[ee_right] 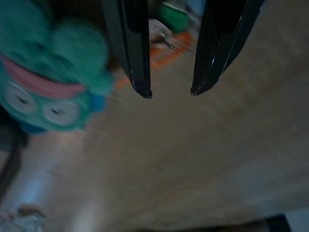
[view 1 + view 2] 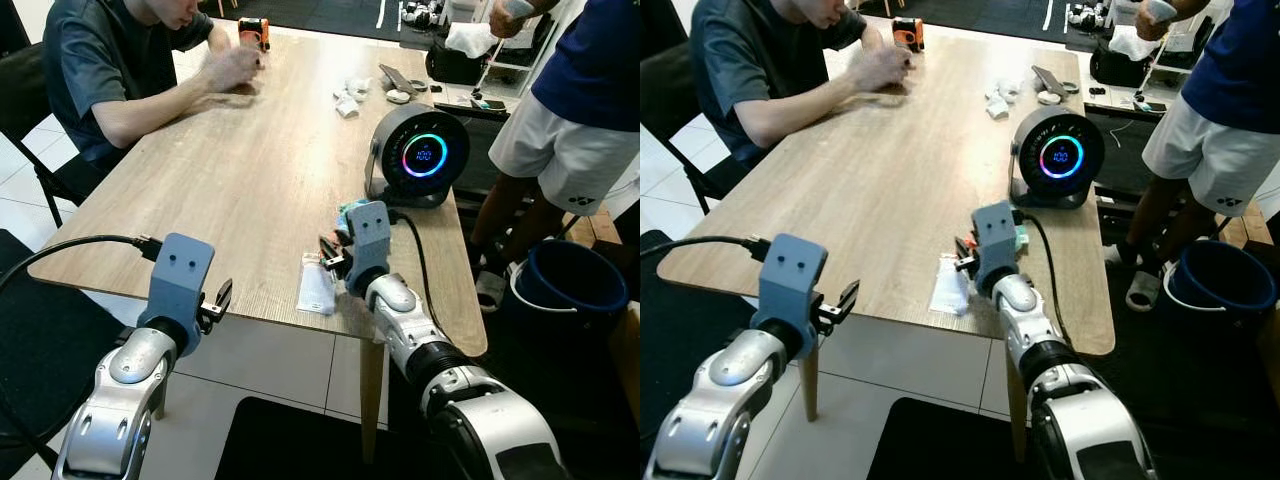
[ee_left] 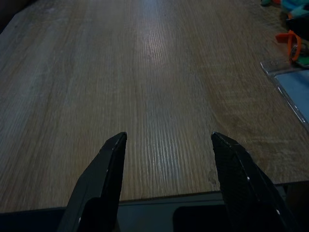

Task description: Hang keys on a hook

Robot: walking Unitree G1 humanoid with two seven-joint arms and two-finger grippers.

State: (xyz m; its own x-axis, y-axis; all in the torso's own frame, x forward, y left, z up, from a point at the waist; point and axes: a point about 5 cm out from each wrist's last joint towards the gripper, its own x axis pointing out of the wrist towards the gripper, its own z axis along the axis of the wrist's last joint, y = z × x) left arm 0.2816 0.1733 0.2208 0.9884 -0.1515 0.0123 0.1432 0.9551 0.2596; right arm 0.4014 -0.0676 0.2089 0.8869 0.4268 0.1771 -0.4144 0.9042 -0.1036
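A key bunch lies near the wooden table's [image 2: 250, 170] front right edge. It has a teal plush figure [image 1: 48, 87] with a pink mouth and an orange strap [image 1: 164, 50]. The plush [image 2: 347, 213] sits just behind my right wrist housing. My right gripper [image 2: 331, 257] hovers low over the tabletop beside the bunch. It is open [image 1: 171, 92], with nothing between its fingers and bare wood just past the tips. A clear card sleeve [image 2: 317, 285] lies flat to the left of that gripper. My left gripper [image 2: 222, 296] is open [image 3: 166, 137] at the table's front edge, over bare wood.
A round black device [image 2: 420, 155] with a glowing ring stands behind the bunch. A person [image 2: 110, 70] sits at the far left and another [image 2: 580, 100] stands at right. A blue bucket [image 2: 570, 285] stands on the floor at right.
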